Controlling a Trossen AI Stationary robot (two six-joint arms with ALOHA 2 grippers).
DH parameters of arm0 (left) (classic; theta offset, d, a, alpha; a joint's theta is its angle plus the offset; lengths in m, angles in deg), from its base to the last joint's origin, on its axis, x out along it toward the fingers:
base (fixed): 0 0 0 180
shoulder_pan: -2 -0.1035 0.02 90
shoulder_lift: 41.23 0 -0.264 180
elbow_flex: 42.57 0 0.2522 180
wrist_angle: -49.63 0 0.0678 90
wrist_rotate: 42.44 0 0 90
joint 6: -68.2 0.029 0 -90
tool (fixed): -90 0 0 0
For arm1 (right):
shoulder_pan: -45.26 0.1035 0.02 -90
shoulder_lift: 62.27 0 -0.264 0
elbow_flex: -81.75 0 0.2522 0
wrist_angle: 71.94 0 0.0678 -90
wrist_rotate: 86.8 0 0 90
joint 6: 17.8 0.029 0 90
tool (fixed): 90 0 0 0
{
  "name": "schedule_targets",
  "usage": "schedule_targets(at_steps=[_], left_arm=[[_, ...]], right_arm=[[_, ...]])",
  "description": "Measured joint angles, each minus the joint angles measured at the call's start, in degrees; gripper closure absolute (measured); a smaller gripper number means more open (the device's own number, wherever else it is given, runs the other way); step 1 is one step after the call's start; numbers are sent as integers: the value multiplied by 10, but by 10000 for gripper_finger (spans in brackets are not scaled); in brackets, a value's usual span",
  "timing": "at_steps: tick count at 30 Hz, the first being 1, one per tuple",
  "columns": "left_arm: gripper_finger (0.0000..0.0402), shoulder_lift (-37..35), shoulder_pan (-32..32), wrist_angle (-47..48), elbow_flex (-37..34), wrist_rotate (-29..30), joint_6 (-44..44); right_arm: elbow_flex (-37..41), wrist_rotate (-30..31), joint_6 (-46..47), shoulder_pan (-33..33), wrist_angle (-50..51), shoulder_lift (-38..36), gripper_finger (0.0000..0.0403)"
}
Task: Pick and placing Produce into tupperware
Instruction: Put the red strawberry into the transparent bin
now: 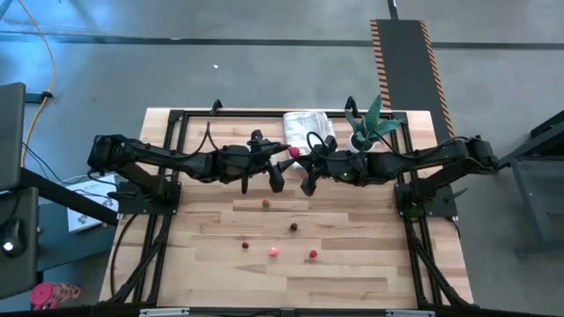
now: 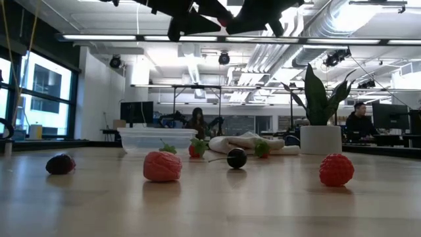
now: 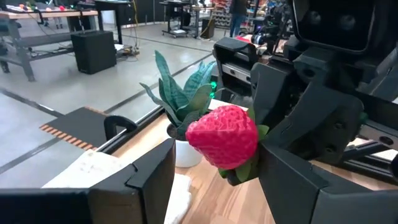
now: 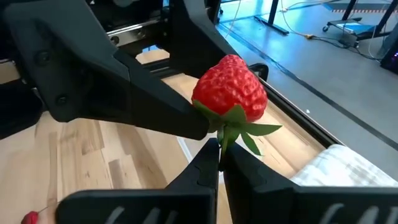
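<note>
The produce lies mostly loose on the near half of the wooden table (image 1: 352, 264): a red berry (image 1: 313, 254) and a pink one (image 1: 274, 252) nearest the front edge, a small dark piece (image 1: 245, 245) to their left, a dark round one (image 1: 294, 227) behind them and a brownish one (image 1: 265, 203) farther back. The wood around them is bare, with open room to the front and both side edges.

Above the table's middle, both arms meet over one strawberry (image 4: 231, 89). The right gripper (image 4: 219, 149) is pinched fully shut on the strawberry's green stem, fruit uppermost, long axis roughly upright and tilted a little. The left gripper (image 3: 214, 165) stands fairly wide with the same strawberry (image 3: 224, 135) between its fingers; one finger (image 3: 280, 168) touches the leafy end, while contact on the other side cannot be told.

Farther back, the low view shows the clear tupperware (image 2: 156, 139) beside a folded white cloth (image 2: 247, 143). A potted plant (image 1: 370, 128) stands at the far right corner.
</note>
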Motion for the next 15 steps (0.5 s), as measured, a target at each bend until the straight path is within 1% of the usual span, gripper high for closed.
schedule_targets(at_steps=[3, 9, 13, 15], left_arm=[[195, 0, 0, 0, 0, 0, -9], [195, -2, 0, -5, 0, 1, -12], [195, -2, 0, -9, 0, 1, -12], [202, -2, 0, -10, 0, 1, -12]], right_arm=[[0, 0, -2, 0, -11, 0, 403], [0, 6, -39, 0, -41, 1, 403], [0, 5, -39, 2, -43, 1, 403], [0, 5, -40, 3, -43, 1, 403]])
